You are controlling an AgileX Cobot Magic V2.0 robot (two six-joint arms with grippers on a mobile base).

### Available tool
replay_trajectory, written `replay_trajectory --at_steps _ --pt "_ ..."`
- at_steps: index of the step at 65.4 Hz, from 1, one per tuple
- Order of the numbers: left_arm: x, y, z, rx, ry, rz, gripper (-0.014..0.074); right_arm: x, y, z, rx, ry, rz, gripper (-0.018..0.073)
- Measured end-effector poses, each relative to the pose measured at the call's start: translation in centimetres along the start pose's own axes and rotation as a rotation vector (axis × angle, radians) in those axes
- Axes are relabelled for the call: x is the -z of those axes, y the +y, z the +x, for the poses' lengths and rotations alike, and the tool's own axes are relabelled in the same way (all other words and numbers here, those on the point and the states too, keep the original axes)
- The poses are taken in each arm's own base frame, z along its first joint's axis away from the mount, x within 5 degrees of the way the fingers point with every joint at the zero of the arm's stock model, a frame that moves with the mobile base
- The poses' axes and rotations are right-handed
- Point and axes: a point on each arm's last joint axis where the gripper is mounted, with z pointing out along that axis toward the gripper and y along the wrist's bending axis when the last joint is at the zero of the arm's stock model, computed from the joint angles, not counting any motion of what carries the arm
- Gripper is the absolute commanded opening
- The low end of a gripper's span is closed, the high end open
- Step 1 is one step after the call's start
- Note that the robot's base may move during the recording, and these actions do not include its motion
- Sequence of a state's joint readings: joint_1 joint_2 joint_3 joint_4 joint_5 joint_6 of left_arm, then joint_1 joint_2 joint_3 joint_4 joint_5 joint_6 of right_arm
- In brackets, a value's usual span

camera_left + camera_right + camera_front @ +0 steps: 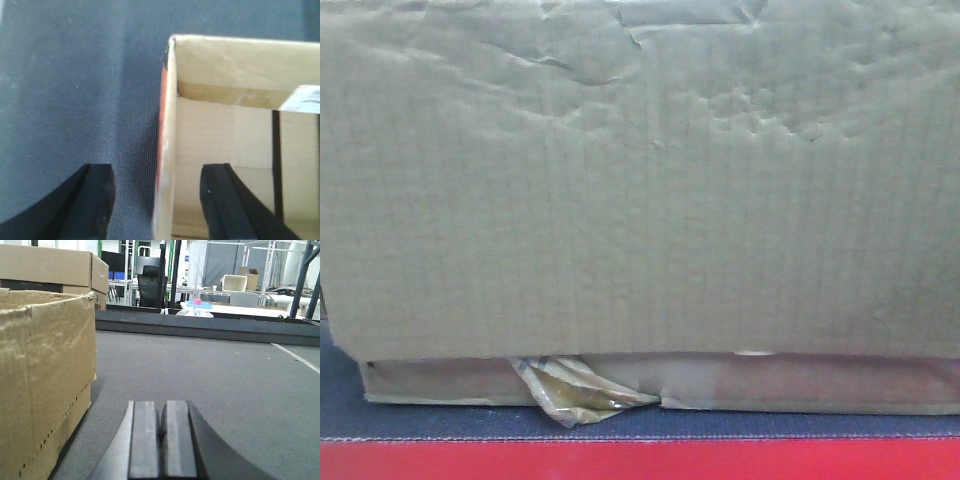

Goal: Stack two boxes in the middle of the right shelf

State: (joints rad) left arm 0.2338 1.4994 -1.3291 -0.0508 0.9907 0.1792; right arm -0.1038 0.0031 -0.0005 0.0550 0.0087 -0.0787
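Left gripper, in the left wrist view, is spread wide and pinches nothing: one black finger hangs over the dark grey tabletop, the other is inside an open box, so the left wall of this box stands between the jaws (touching or not, I cannot tell).

In the right wrist view the right gripper has its fingers pressed together on nothing, low over the tabletop. Just to its left stands a worn cardboard box, apart from the fingers; a second box is farther behind.

In the front view a tall box with a dented face fills nearly everything. Under its lower edge shows a flatter box with a crumpled yellowish tape tag, on the tabletop near the red edge. Whether the tall one rests on the flat one or only stands before it, I cannot say.

No shelf is seen near the grippers in any view, so I judge the step to be the first grasp. The next move asks the left jaws to close firmly on the wall, and probably the right gripper to open and support another side, because one thin wall may bend.
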Motion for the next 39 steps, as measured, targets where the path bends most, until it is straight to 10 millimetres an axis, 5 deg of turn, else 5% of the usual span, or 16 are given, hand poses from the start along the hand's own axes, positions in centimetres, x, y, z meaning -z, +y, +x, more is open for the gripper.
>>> replay_trajectory --at_steps 10,26,39 --pt "-2.4 0.1 -0.2 0.004 0.055 0.01 0.0271 0.0 0.0 0.0 0.0 0.0 0.0 -0.0165" --pt "-4.2 0.1 -0.4 0.015 0.098 0.032 -0.0113 0.0 0.0 0.0 0.0 0.0 0.0 -0.0165" --pt "-3.0 0.1 -1.3 0.013 0.089 0.036 -0.0111 0.0 0.0 0.0 0.0 0.0 0.0 -0.0165"
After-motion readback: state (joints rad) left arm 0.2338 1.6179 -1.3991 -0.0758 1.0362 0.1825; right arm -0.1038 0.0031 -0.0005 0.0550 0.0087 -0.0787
